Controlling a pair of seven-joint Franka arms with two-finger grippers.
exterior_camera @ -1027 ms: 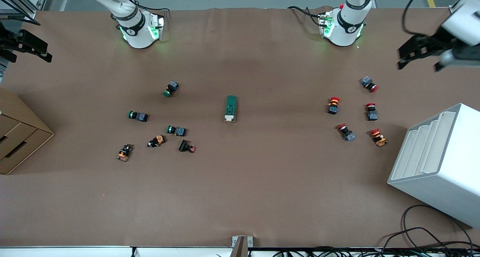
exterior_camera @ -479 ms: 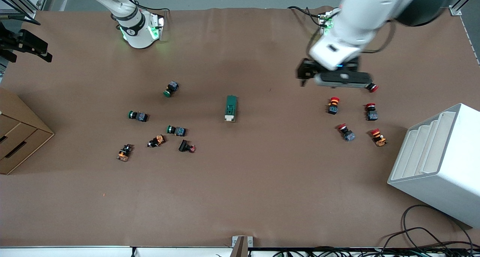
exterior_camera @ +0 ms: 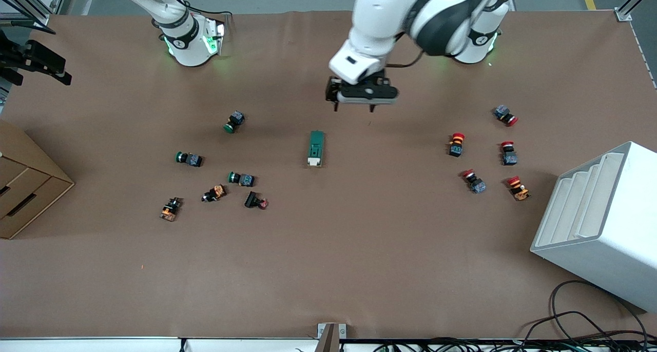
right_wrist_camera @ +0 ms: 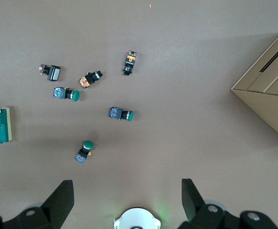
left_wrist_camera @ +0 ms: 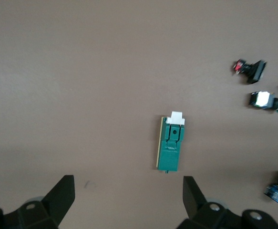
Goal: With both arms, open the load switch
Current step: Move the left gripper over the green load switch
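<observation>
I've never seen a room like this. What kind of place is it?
Probably a robot lab: two arms at a brown table, the left gripper over it, small push buttons and a green load switch.

Matt brown table (exterior_camera: 328, 270) cover (paper-like); plastic load switch (exterior_camera: 315, 148)

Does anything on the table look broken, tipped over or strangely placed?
Nothing looks damaged. The dark green load switch lies flat alone at the table's middle, white tab toward the front camera. The small push buttons all lie on their sides, scattered loosely.
</observation>
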